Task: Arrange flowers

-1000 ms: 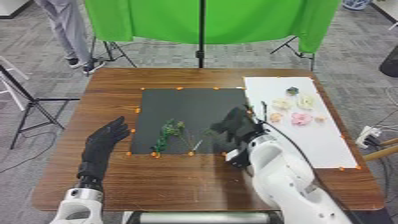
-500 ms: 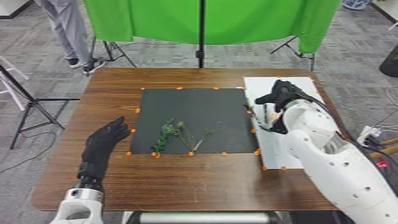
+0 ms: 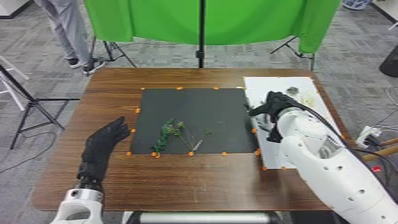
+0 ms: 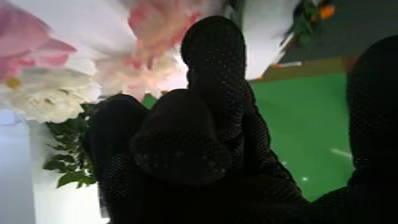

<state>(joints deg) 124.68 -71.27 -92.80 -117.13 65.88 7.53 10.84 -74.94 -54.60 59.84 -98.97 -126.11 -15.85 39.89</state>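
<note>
While flowers [image 4: 49,102] lie on white sheet [image 3: 266,86] | right hand [image 3: 277,103] over it

- A bright green cloth [image 3: 151,22] hangs beyond the brown wooden table [image 3: 178,185].
- A black tripod [image 3: 34,102] stands on grey carpet [image 3: 44,67], left of the table.
- A black floor stand [image 3: 202,53] rises behind the table.

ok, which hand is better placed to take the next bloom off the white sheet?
Right, I'd say. The right hand is over the white sheet, near a pink flower and a white flower; the left hand is left of the black mat.
</note>
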